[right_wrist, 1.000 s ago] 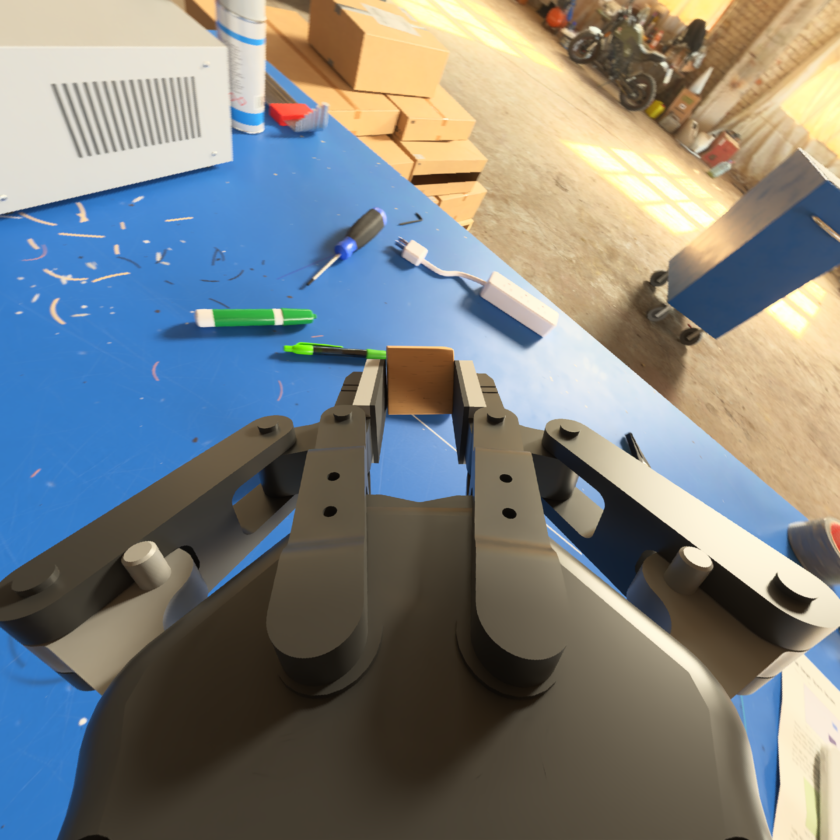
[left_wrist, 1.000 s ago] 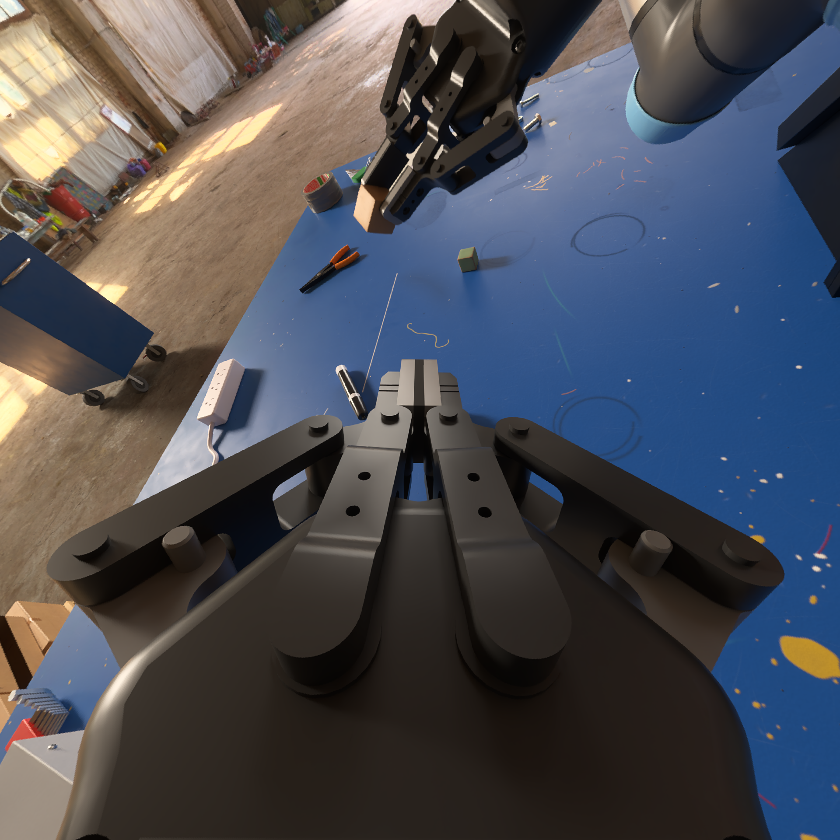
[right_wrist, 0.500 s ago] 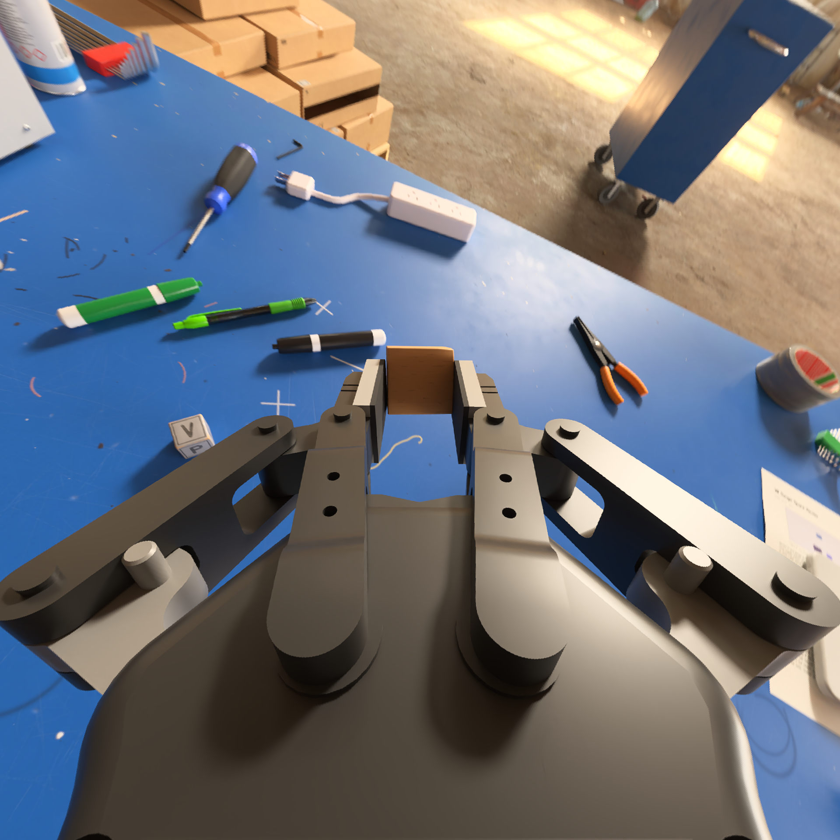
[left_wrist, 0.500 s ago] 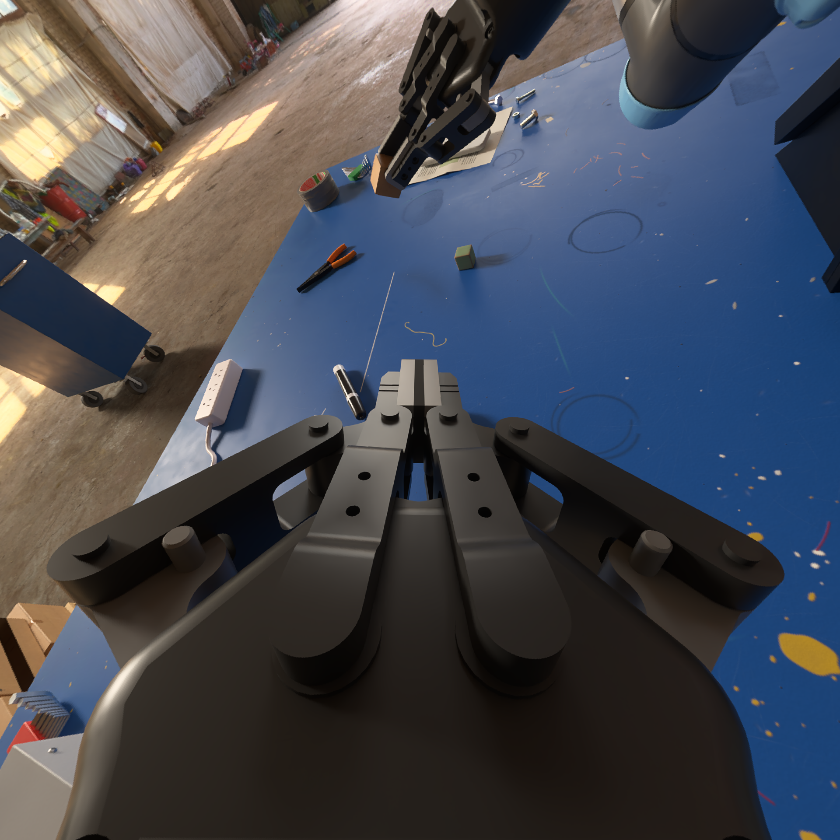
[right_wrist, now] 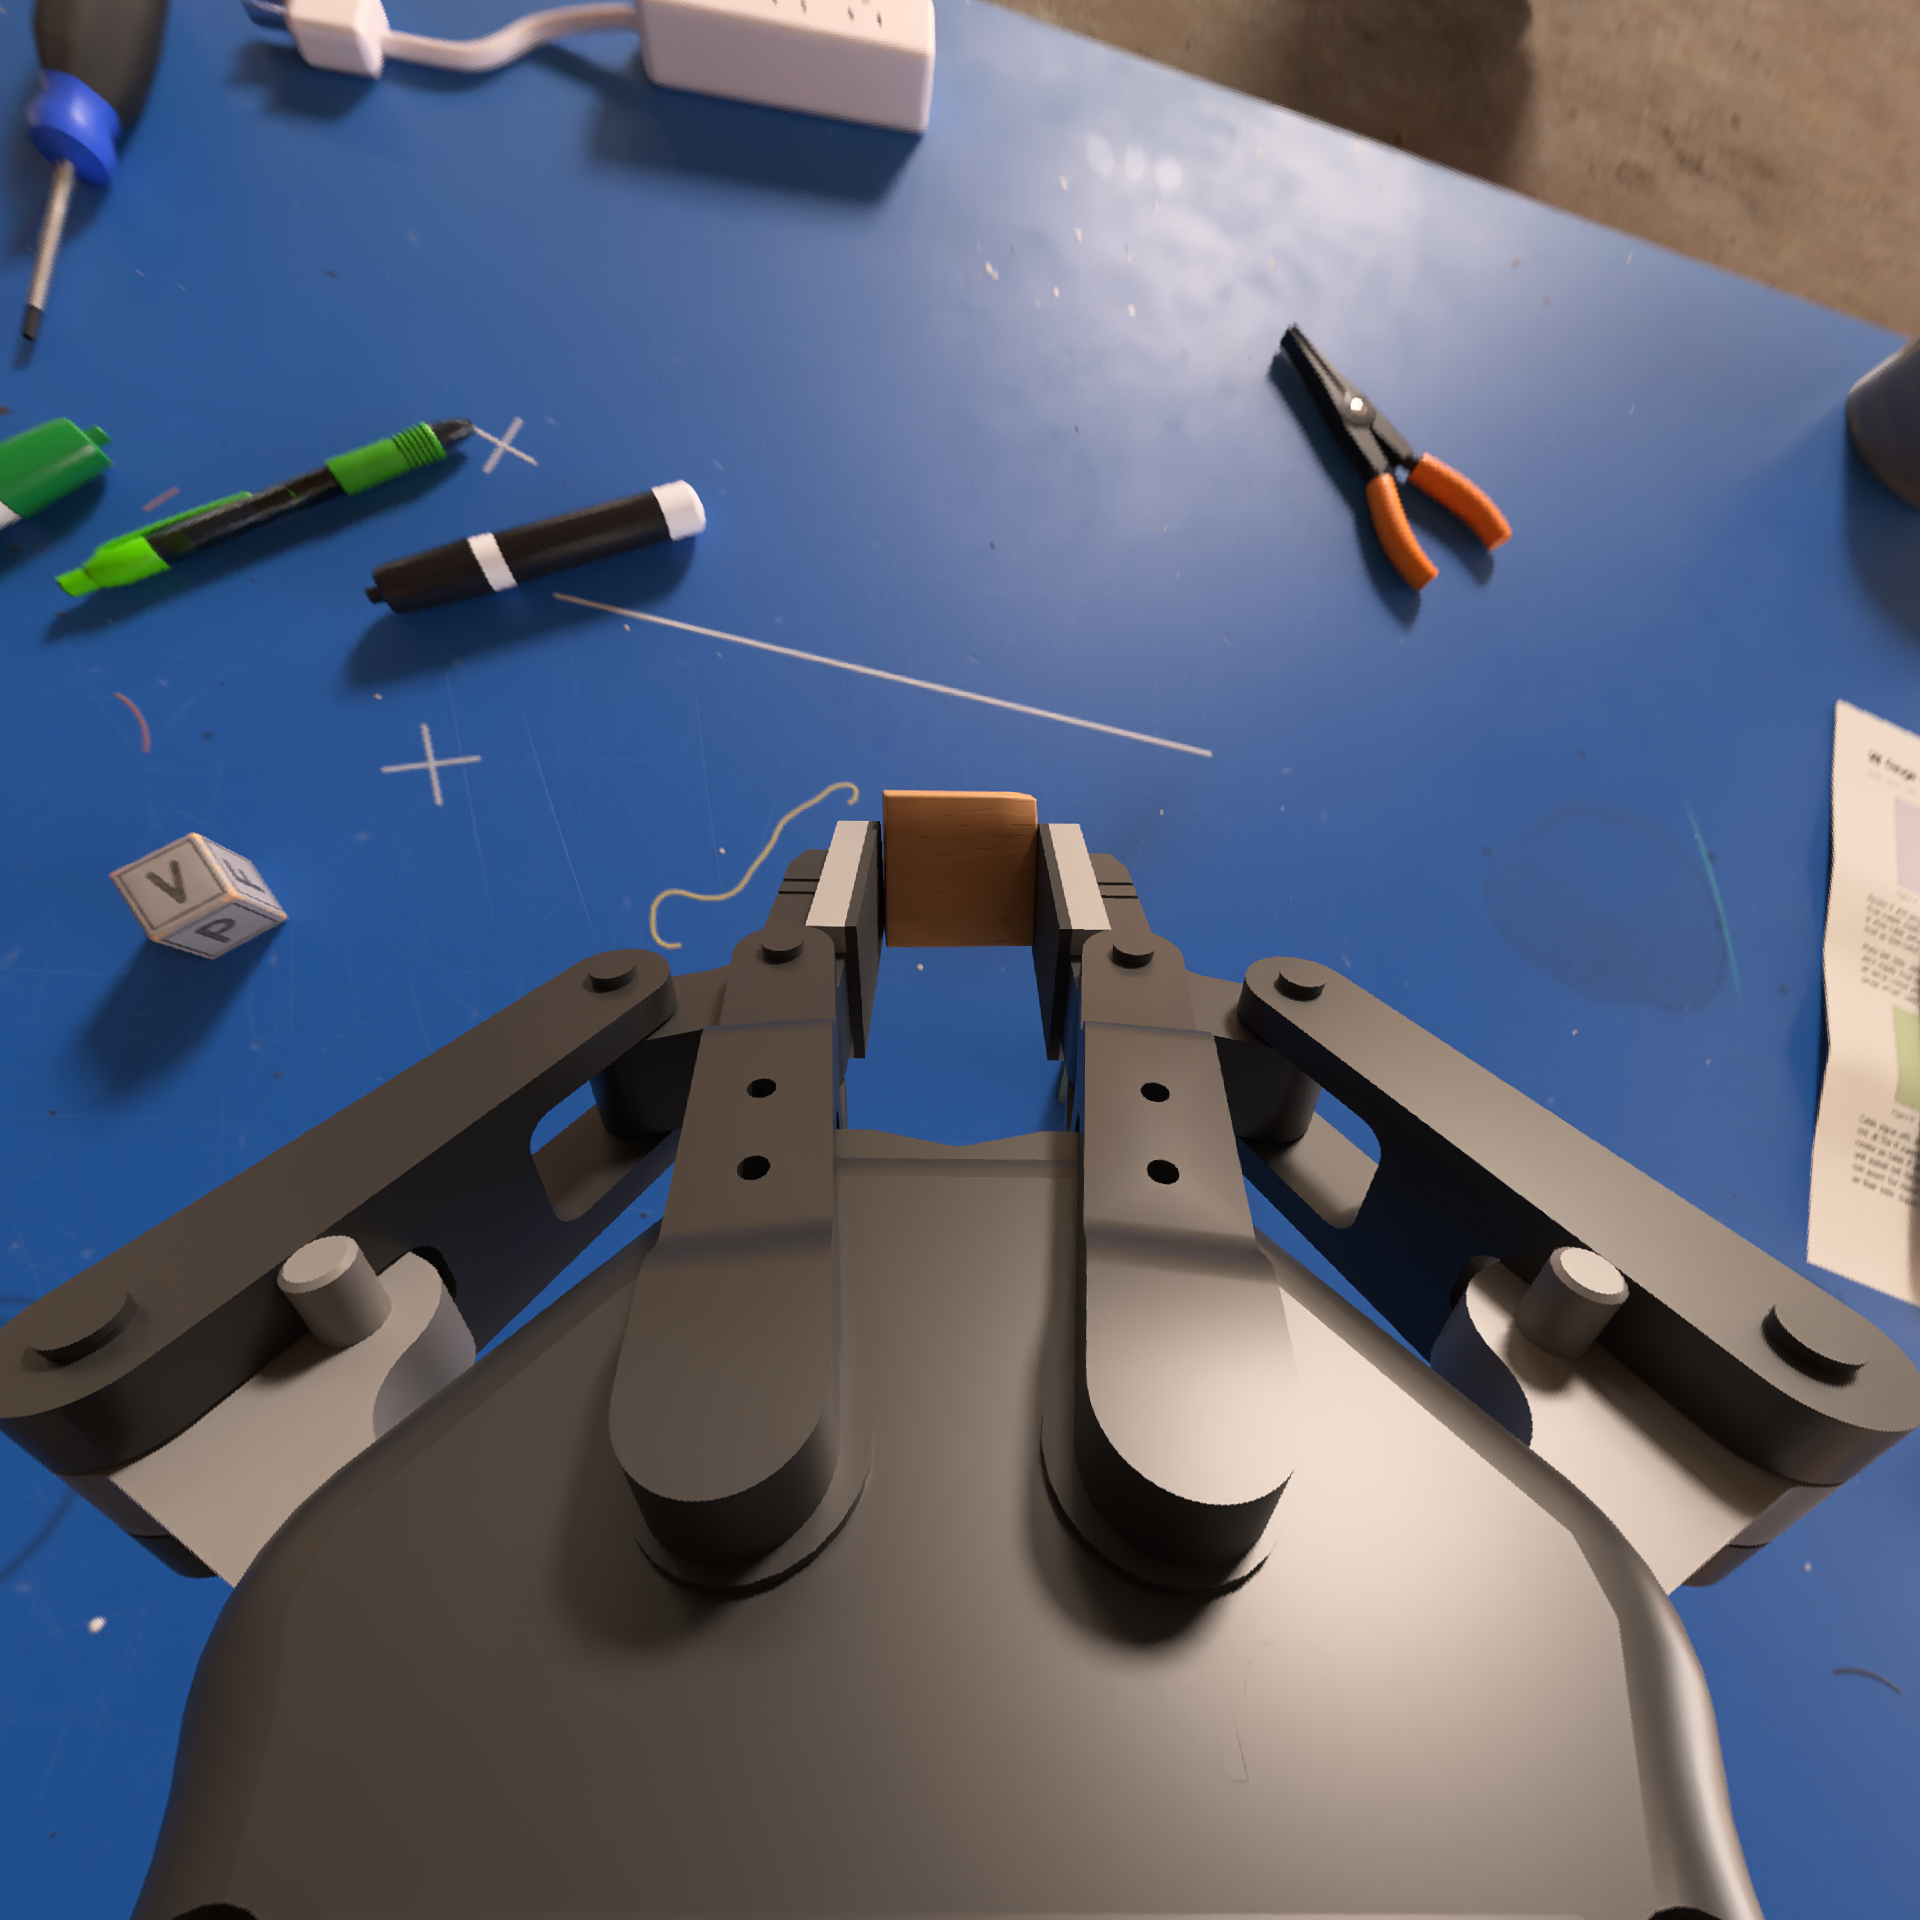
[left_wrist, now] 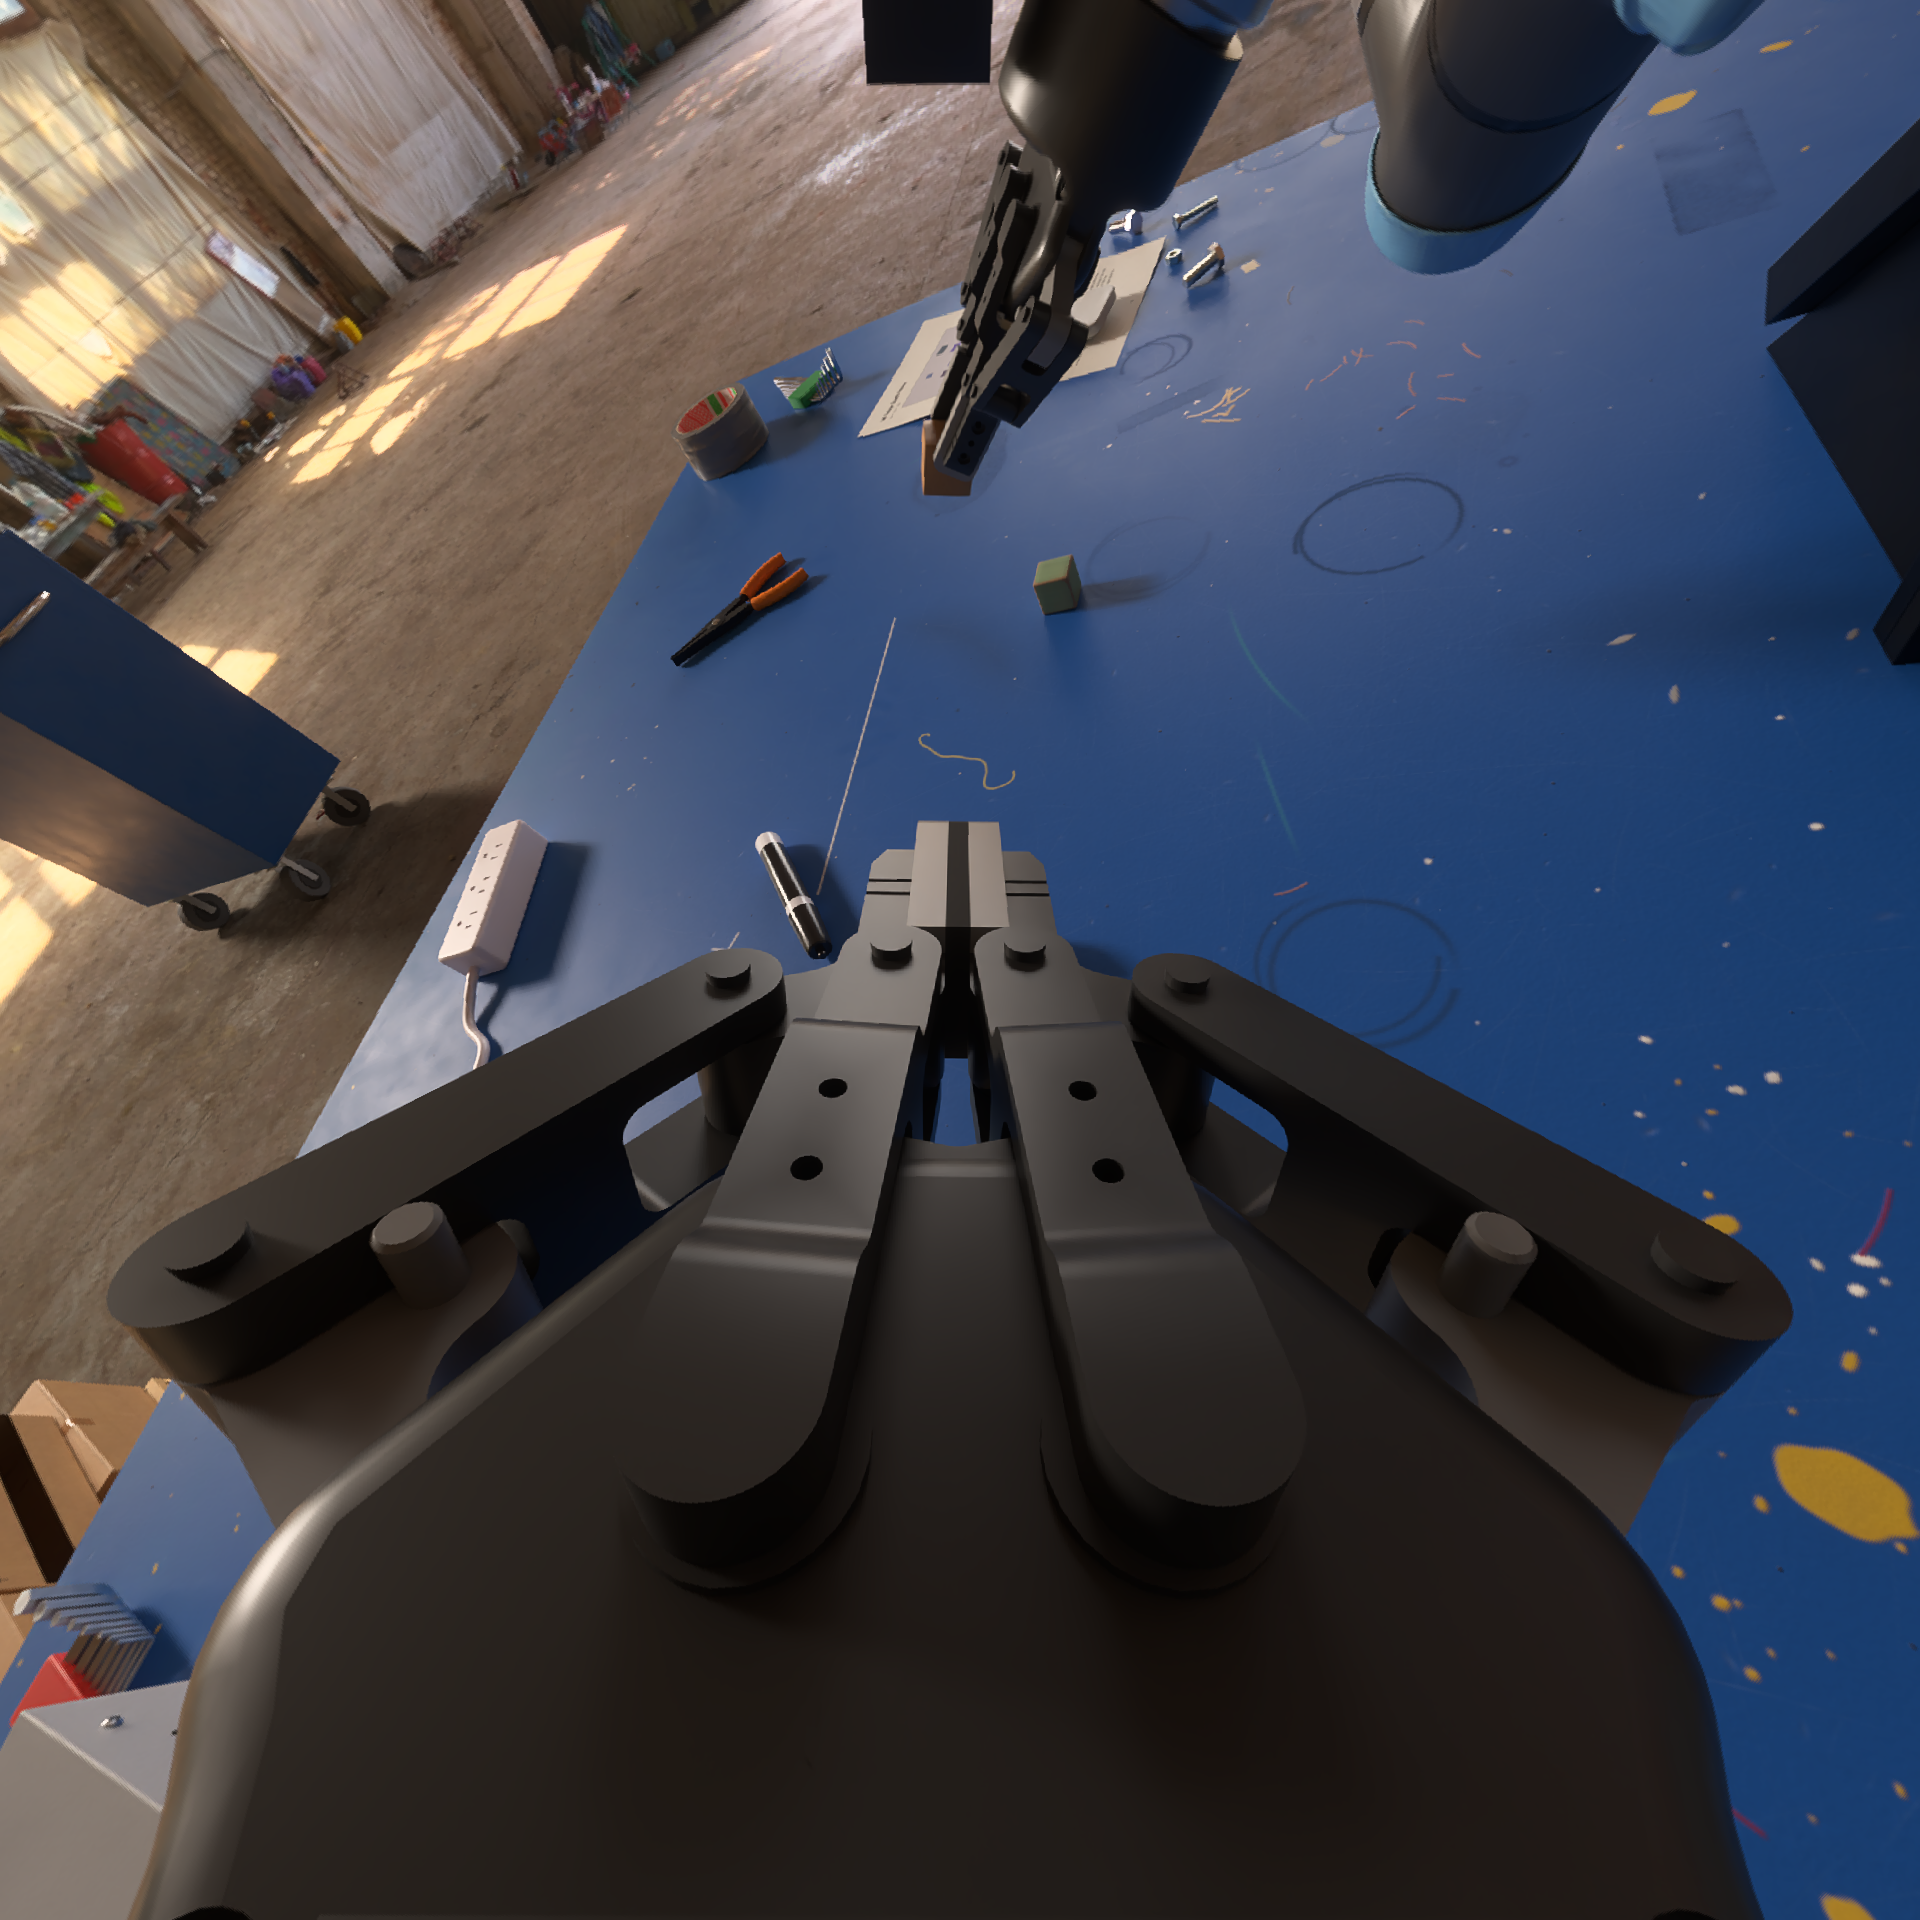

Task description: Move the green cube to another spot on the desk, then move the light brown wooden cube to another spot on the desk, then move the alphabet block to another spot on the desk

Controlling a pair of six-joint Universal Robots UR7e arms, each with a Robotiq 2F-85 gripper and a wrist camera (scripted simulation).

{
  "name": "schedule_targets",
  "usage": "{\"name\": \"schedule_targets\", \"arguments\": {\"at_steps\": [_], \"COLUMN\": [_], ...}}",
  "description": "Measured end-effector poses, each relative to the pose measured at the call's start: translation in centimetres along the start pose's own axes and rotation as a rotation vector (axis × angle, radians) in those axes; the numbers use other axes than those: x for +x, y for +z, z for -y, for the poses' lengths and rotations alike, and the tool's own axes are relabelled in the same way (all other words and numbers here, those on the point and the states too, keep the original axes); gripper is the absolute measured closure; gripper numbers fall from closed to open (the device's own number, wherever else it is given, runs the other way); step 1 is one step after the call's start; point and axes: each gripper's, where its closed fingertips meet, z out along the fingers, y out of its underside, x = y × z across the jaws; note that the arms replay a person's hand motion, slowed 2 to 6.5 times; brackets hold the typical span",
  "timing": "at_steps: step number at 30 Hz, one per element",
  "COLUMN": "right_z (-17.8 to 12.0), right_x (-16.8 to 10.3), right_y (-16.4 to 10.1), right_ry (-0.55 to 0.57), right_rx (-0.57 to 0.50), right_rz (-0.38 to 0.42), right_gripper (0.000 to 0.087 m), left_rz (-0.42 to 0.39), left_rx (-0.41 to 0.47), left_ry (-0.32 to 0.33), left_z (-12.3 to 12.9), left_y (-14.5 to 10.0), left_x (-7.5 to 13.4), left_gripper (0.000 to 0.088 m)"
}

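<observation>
My right gripper is shut on the light brown wooden cube. In the left wrist view the right gripper holds the wooden cube well above the blue desk, near a paper sheet. The green cube sits alone on the desk, nearer to my left gripper. The alphabet block lies on the desk to the left of my right gripper. My left gripper is shut and empty above the desk.
Orange-handled pliers, a black marker, a green pen, a white power strip and a blue screwdriver lie on the desk. A paper sheet lies right. A tape roll sits near the desk edge.
My right gripper has carried the wooden cube away from the left gripper toward the paper sheet and lowered it somewhat, still well above the desk. The left gripper has stayed still.
</observation>
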Motion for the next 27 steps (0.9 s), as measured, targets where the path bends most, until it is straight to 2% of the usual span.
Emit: {"name": "schedule_targets", "arguments": {"at_steps": [14, 27], "right_z": [-4.8, -7.6], "right_x": [0.7, 0.6], "right_y": [3.7, 6.0], "right_ry": [0.120, 0.183], "right_rx": [-0.207, -0.320], "right_rz": [0.080, 0.130], "right_gripper": [0.0613, 0.0613], "left_rz": [-0.004, 0.001], "left_rx": [-0.010, -0.013], "left_ry": [0.000, 0.001], "left_z": [-0.2, -0.2], "left_y": [0.1, 0.1], "left_x": [0.1, 0.0], "left_gripper": [0.0877, 0.0877]}}
